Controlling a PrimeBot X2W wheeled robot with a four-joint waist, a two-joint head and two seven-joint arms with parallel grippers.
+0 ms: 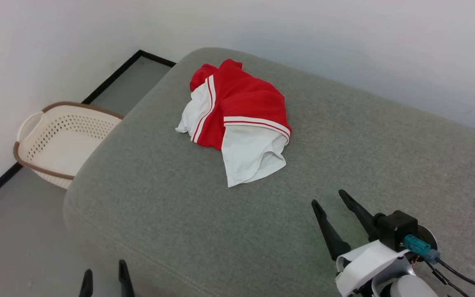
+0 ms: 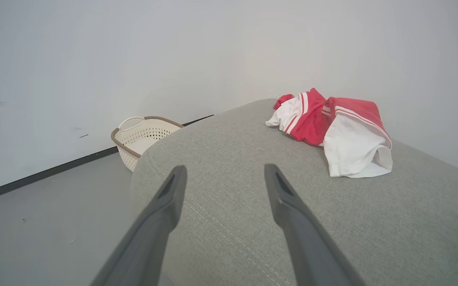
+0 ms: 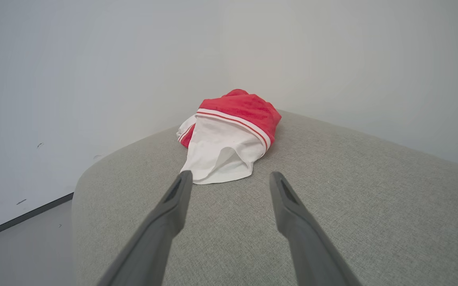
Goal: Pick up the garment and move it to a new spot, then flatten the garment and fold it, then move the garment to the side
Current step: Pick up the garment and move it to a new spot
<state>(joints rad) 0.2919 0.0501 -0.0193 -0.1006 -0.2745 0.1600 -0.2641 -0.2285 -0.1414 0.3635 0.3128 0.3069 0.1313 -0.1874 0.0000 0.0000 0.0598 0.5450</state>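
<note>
The garment (image 1: 237, 119), a crumpled soft red cotton T-shirt with white sleeve ends and thin red-and-white striped bands, lies in a heap on the broad grey fabric cushion (image 1: 171, 206), towards its far side and touching nothing else. In the head view its long axis runs from the bunched red end at 11 o'clock down to the loose white sleeve end (image 1: 252, 159) at 5 o'clock, and that sleeve end is the part closest to me. My right pincer (image 1: 327, 197) hovers over the cushion with both dark fingers spread wide and nothing between them. The heap lies at about 11 o'clock from it, and along my right wrist's own line of sight it sits dead ahead at 12 o'clock, the sleeve opening just past my fingertips. My left pincer (image 1: 104, 267) is likewise released and empty, low at the cushion's near edge, with the garment well apart at 1 o'clock. A cream perforated plastic basket (image 1: 56, 140) stands on the floor off at 10 o'clock. I judge the right arm the nearer, so the pick-up should be a straight reach forward onto that sleeve end.
</note>
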